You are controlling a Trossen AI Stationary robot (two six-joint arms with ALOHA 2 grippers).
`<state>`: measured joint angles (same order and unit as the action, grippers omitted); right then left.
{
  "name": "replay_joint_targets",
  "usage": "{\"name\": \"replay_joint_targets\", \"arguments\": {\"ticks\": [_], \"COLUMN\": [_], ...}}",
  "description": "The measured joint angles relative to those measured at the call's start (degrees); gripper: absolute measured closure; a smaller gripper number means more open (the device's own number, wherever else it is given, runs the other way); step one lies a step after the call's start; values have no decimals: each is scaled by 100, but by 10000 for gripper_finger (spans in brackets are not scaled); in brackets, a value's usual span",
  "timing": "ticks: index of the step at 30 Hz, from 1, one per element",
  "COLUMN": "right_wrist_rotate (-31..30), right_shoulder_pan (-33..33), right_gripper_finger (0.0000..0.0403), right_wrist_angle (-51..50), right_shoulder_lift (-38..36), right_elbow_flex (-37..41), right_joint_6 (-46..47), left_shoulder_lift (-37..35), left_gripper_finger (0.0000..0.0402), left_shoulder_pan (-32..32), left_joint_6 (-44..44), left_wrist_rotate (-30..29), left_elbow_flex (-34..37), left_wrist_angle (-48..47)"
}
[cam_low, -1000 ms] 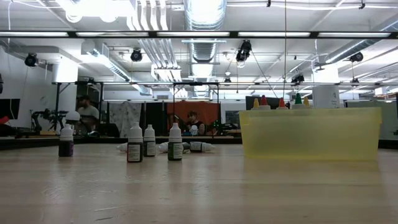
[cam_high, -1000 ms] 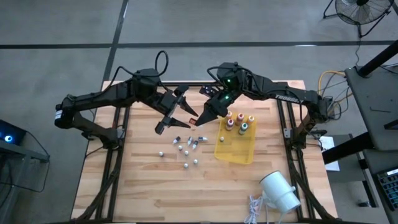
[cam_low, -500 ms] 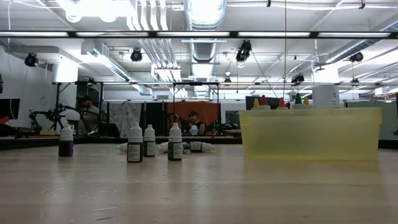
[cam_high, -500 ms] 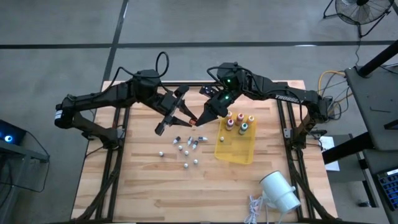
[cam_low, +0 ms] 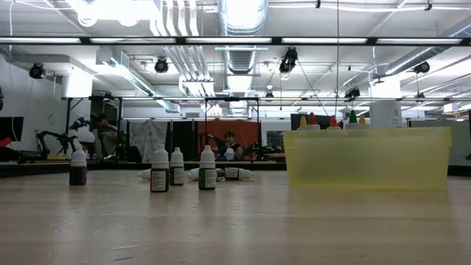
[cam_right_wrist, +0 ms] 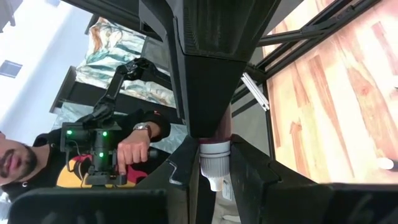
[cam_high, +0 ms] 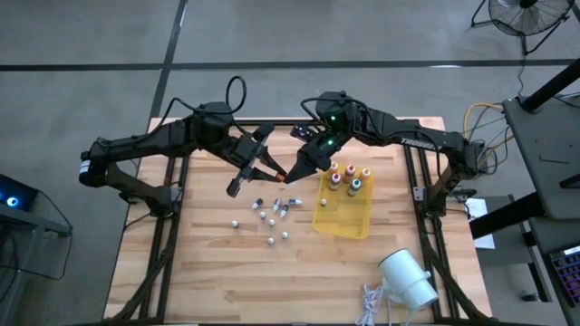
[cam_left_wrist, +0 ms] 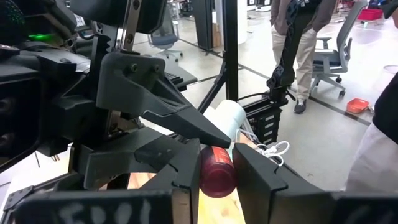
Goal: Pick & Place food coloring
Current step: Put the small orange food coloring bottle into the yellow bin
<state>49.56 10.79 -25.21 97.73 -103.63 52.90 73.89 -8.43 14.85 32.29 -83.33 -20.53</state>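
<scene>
A small red food coloring bottle [cam_high: 282,177] hangs in the air above the table's far middle, between my two grippers. My left gripper [cam_high: 275,174] comes at it from the table's left and is shut on it. My right gripper [cam_high: 292,171] comes from the right and is shut on it too. Several more small bottles [cam_high: 272,214] stand or lie on the wood below. Several with coloured tops [cam_high: 349,178] stand in the far end of the yellow tray [cam_high: 344,217]. Neither gripper shows in the low view. My left gripper pinches the bottle's red body [cam_left_wrist: 216,173] between its two fingers, coming about level from the table's left. The bottle is clear of the table. My right gripper pinches the bottle's white-capped end [cam_right_wrist: 214,157] between its two fingers, coming from the table's right. The red body [cam_right_wrist: 222,129] reaches on toward the left gripper's fingers.
In the low view the loose bottles [cam_low: 160,172] stand left of the yellow tray [cam_low: 366,158]. A big white cylinder [cam_high: 408,279] and a white cord [cam_high: 372,304] lie at the near right. People stand in the room beyond the table.
My left gripper's fingers, spread wide a second ago, have shut on the red bottle that my right gripper holds. Both arms have stayed where they were, and the bottle has not moved.
</scene>
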Motion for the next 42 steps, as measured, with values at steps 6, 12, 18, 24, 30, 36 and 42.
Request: {"name": "replay_joint_targets", "arguments": {"ticks": [6,12,18,24,30,36,42], "right_wrist_rotate": [-3,-9,-24,-26,-46,-49,-201], "right_shoulder_pan": [0,0,0,0,0,37,167], "right_gripper_finger": [330,302,285,268,252,245,246], "right_wrist_angle": [5,13,13,31,28,4,-317], "right_shoulder_lift": [0,0,0,-37,-95,-124,-144], "right_elbow_flex": [0,0,0,-2,-7,-19,-35], "right_joint_6": [24,24,7,4,-47,-89,-194], "left_shoulder_lift": [0,0,0,0,-19,-100,-160], "left_gripper_finger": [345,346,346,346,346,346,346], "left_shoulder_pan": [-2,-7,-9,-9,-9,-11,-11], "left_joint_6": [0,-2,-2,-2,0,17,-1], "left_wrist_rotate": [-16,-30,-35,-44,-85,-36,-42], "left_elbow_flex": [0,2,4,4,4,11,19], "left_wrist_angle": [-3,-26,-114,-114,-111,-195,-221]}}
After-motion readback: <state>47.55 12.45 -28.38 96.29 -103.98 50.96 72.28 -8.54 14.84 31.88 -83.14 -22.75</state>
